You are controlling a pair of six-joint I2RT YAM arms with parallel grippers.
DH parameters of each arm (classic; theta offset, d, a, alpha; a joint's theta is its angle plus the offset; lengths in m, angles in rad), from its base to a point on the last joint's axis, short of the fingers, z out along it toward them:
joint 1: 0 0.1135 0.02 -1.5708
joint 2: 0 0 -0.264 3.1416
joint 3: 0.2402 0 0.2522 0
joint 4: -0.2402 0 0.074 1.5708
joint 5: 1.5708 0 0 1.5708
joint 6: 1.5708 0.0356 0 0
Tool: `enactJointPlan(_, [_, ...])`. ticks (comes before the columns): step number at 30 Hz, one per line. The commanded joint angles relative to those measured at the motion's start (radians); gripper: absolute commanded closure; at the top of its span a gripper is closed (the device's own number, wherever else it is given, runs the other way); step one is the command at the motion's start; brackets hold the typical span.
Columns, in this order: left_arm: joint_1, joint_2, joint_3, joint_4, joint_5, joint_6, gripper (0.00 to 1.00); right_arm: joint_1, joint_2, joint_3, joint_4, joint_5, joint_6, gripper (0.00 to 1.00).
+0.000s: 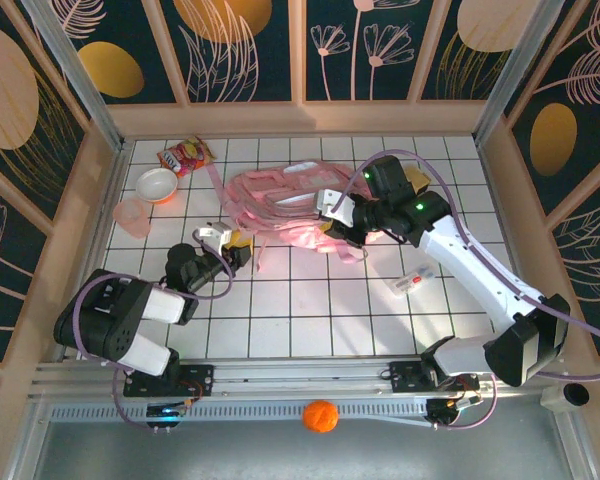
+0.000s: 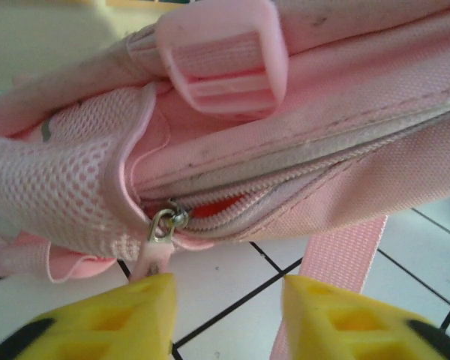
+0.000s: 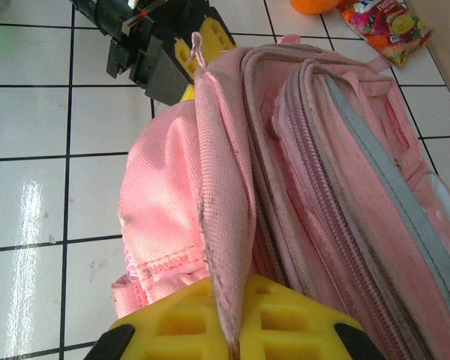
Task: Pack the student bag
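The student bag (image 1: 280, 200), a light-pink backpack, lies on the white tiled table at centre back. My right gripper (image 1: 332, 215) is at its right end, shut on a fold of the bag's fabric (image 3: 225, 225), which runs down between the yellow fingers (image 3: 180, 322). My left gripper (image 1: 242, 246) is at the bag's near left corner. Its yellow fingers (image 2: 127, 319) stand apart over bare tile. The metal zipper slider (image 2: 165, 221) and its pink pull tab (image 2: 151, 262) hang just above the left fingertip. The zipper is slightly parted and something orange-red (image 2: 217, 208) shows inside.
A snack packet (image 1: 185, 155), a white bowl (image 1: 157, 184) and a pink cup (image 1: 132, 215) sit at the back left. A small white item (image 1: 413, 282) lies right of centre. An orange ball (image 1: 320, 415) rests below the table's front rail. A pink strap (image 2: 337, 255) trails over the tiles.
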Motion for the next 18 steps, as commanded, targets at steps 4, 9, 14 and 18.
enactJointPlan(4, [-0.009, -0.001, 0.022, 0.050, 0.082, 0.025, 0.87, -0.009, -0.071, 0.033, 0.086, -0.055, 0.010, 1.00])
enactJointPlan(9, [-0.017, -0.040, 0.019, 0.000, 0.097, 0.015, 1.00, -0.010, -0.072, 0.013, 0.121, -0.040, 0.029, 1.00])
enactJointPlan(14, [-0.030, -0.093, 0.027, -0.066, 0.147, -0.009, 1.00, -0.008, -0.066, -0.024, 0.182, -0.012, 0.071, 1.00])
enactJointPlan(18, [-0.042, -0.150, 0.009, -0.093, 0.148, -0.033, 1.00, -0.008, -0.071, -0.053, 0.219, -0.002, 0.085, 1.00])
